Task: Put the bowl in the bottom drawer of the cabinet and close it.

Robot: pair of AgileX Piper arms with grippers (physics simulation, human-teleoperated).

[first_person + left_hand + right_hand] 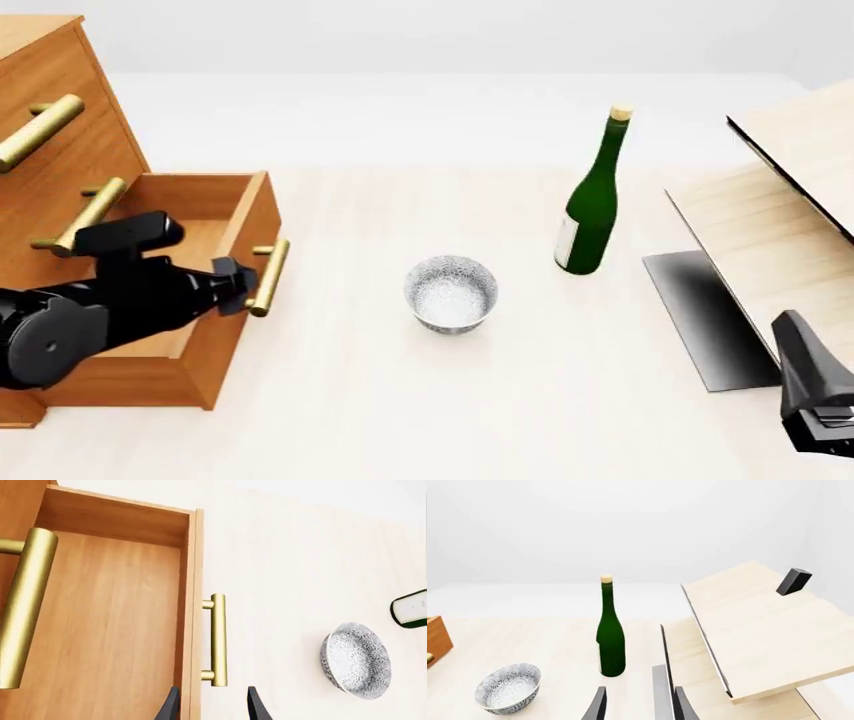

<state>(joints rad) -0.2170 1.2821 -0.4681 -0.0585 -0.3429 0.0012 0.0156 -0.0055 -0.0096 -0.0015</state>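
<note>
At your far left stands the cabinet [54,120], its bottom drawer [200,300] pulled out toward the right with nothing in it. Right of the drawer, near the table's [400,420] middle, you have the bowl [451,292]. The bottle [593,200] stands upright farther right and a little behind it. The boards [774,220] lie at your far right.

The bowl [451,292], white with a fine grey speckle, stands upright and empty near the middle of the surface [400,400]. The orange-brown cabinet [54,120] stands at the left edge. Its bottom drawer [234,310] is pulled open, its brass handle [270,277] facing the bowl.
</note>
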